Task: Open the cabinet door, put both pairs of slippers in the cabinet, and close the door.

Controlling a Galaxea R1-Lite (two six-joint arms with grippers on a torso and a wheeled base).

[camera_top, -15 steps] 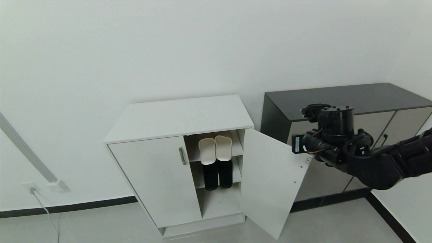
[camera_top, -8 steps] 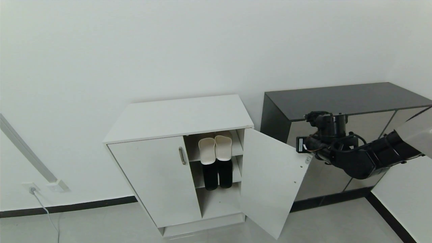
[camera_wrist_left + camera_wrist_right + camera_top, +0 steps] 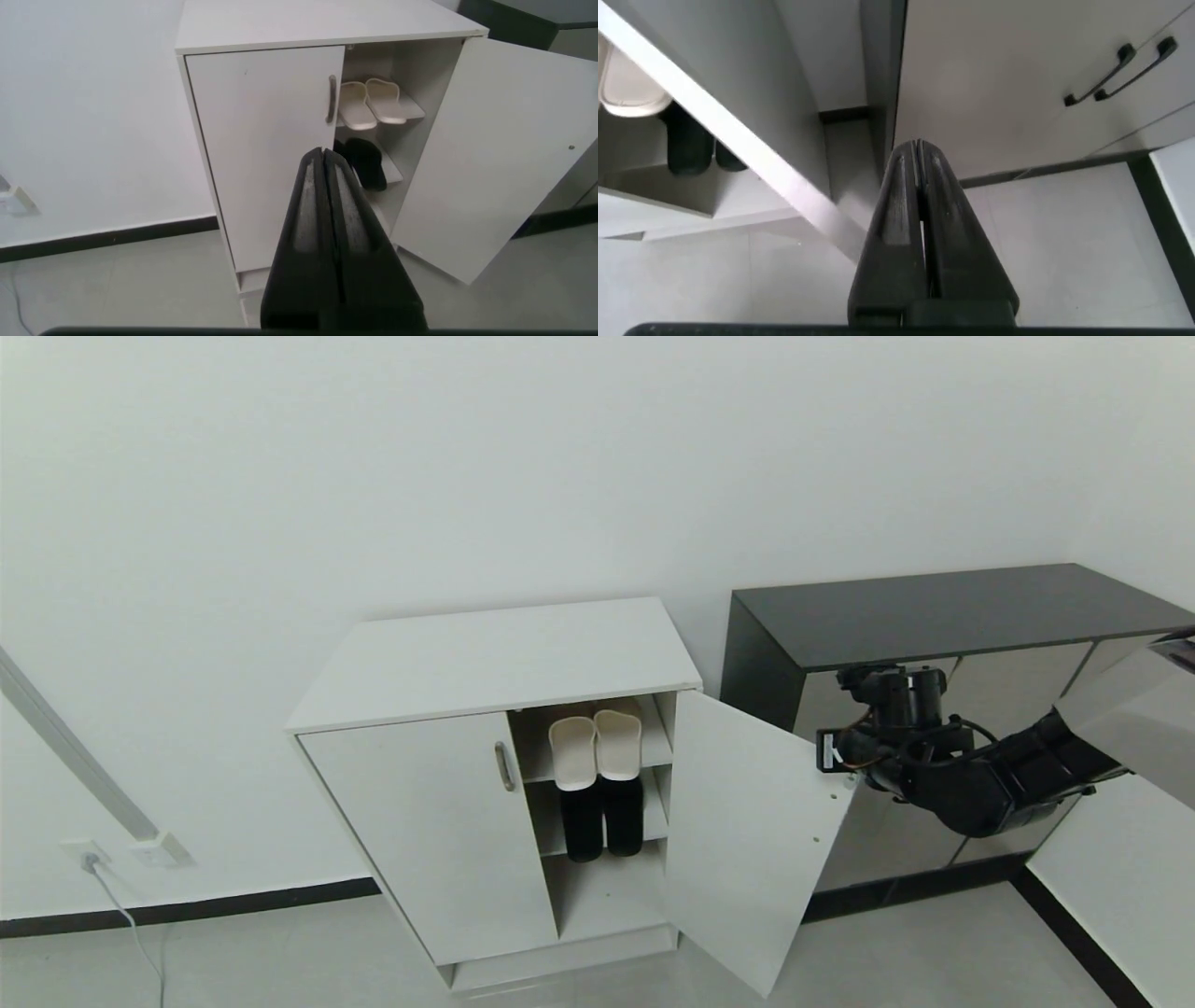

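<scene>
Seemingly against wall, cabinet stands on grey floor.

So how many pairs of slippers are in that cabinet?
2: a white pair on the upper shelf, a black pair on the shelf below. The closed door may hide more.

white cabinet, cream slippers, black slippers, a black-topped sideboard, a white wall.

Right arm there, chunky black with looped cables and a white-marked wrist label; left end effector and right end effector taper black.
</scene>
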